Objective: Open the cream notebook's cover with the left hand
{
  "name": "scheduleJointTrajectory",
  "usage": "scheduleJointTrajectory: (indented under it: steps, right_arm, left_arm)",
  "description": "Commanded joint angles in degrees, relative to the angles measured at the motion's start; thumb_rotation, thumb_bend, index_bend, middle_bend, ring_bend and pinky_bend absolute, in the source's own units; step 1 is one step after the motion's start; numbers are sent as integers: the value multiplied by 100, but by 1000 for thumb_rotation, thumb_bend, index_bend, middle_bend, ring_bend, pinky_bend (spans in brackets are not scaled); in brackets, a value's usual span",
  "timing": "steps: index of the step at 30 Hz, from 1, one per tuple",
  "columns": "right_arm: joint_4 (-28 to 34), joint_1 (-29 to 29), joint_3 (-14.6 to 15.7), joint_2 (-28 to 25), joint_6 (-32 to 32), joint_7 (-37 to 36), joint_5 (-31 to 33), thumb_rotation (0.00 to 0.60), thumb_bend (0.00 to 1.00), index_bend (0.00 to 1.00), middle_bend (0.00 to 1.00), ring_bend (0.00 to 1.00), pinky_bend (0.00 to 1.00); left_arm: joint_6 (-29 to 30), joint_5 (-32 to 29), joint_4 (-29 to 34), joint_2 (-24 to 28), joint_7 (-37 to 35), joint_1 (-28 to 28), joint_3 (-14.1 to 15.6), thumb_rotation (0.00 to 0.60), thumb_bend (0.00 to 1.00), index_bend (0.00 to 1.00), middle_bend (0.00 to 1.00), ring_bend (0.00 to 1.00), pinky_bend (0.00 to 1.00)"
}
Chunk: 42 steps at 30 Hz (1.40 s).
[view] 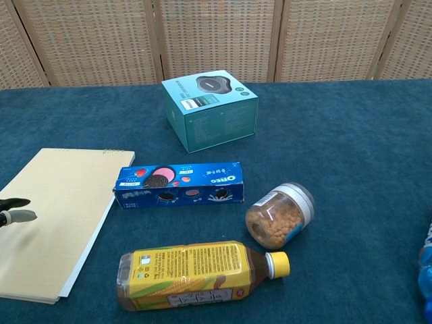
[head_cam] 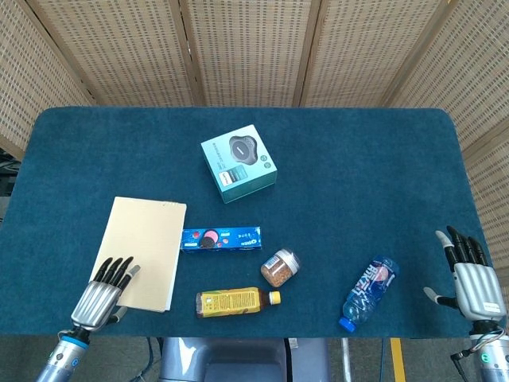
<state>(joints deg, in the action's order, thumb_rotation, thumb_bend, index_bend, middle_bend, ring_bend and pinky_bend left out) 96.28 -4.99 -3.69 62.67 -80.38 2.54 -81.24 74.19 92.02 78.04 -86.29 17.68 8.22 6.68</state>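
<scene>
The cream notebook (head_cam: 147,243) lies closed on the blue table, front left; the chest view shows it (view: 61,202) with its spiral edge at the far end. My left hand (head_cam: 103,291) lies over the notebook's near left corner, fingers stretched out flat and holding nothing; whether they press on the cover I cannot tell. Only its fingertips (view: 13,210) enter the chest view at the left edge. My right hand (head_cam: 469,278) hovers open at the table's front right edge, fingers spread and empty.
Just right of the notebook lies a blue Oreo box (head_cam: 221,238). A yellow drink bottle (head_cam: 235,302) and a snack jar (head_cam: 279,268) lie in front of it. A teal box (head_cam: 238,162) stands mid-table. A water bottle (head_cam: 369,291) lies near the right hand.
</scene>
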Motion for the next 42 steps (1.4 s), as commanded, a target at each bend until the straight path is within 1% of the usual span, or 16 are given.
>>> scheduleJointTrajectory:
  steps: [1,7,18,23,31,34,39,42]
  right_arm:
    - [4,0,0,-2,1,-4,2,600,53,32,0,0,0]
    - [7,-1,-1,-3,13,-19,12,600,53,32,0,0,0]
    - [21,0,0,-11,25,-57,21,600,53,32,0,0,0]
    - [26,2,-4,-17,25,-82,28,600,53,32,0,0,0]
    - [40,4,-7,-25,41,-146,43,600,53,32,0,0,0]
    - [43,3,-6,-29,46,-155,46,600,53,33,0,0,0]
    - [47,3,-6,-32,49,-158,46,600,53,32,0,0,0]
    - [43,8,-7,-30,31,-163,35,600,53,32,0,0,0]
  left_arm:
    - [15,-7,-72,-50,2,3,-21,600,311,0,0,0,0]
    - [39,5,-282,-186,-43,24,-57,600,343,0,0,0,0]
    - [343,206,-977,-599,-201,82,-173,600,481,4,0,0,0]
    - [395,210,-1222,-734,-243,124,-238,600,506,5,0,0,0]
    - [288,73,-1437,-869,-230,207,-357,600,516,6,0,0,0]
    - [243,26,-1480,-896,-221,234,-388,600,535,6,0,0,0]
    - [76,-134,-1475,-917,-152,286,-461,600,613,5,0,0,0]
    - [-21,-248,-1353,-896,-50,335,-527,600,646,5,0,0,0]
